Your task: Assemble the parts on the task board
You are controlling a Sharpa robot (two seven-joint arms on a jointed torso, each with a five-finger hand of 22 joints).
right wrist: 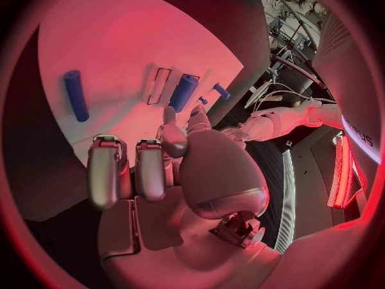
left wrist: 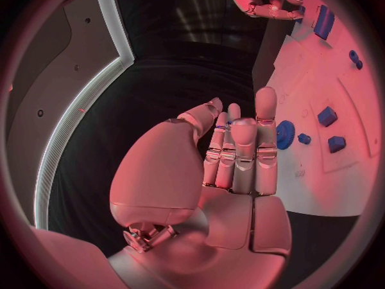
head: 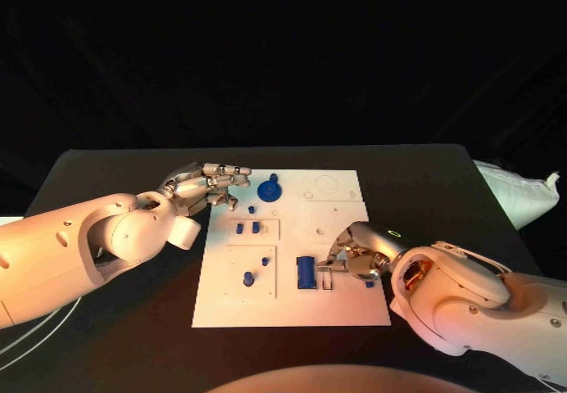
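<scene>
**Two hands over the task board, parts lying loose**

Lying flat in the middle of the black table (head: 118, 172), the white task board (head: 337, 307) carries several blue parts. A blue gear (head: 270, 191) sits near the board's far left corner. Nearer the robot from the gear, two small blue blocks (head: 246, 228) stand side by side in a shallow square recess of the board. Nearer still, another recess holds a small blue peg (head: 248, 279) and a tinier blue piece (head: 266, 261). A long blue cylinder (head: 306, 272) lies just right of that recess, beside a narrow slot in the board.

The left hand (head: 207, 185) hovers at the board's far left edge, just beside the gear; some of its fingers are straight, others bent, and nothing is in them. The right hand (head: 358, 255) is over the board's right half, just right of the long cylinder, fingers curled inward; whether they pinch anything I cannot tell. The right wrist view shows another blue rod (right wrist: 76, 95) lying on the board.

A white bag-like object (head: 520, 196) rests off the table's right edge, against a dark room.
</scene>
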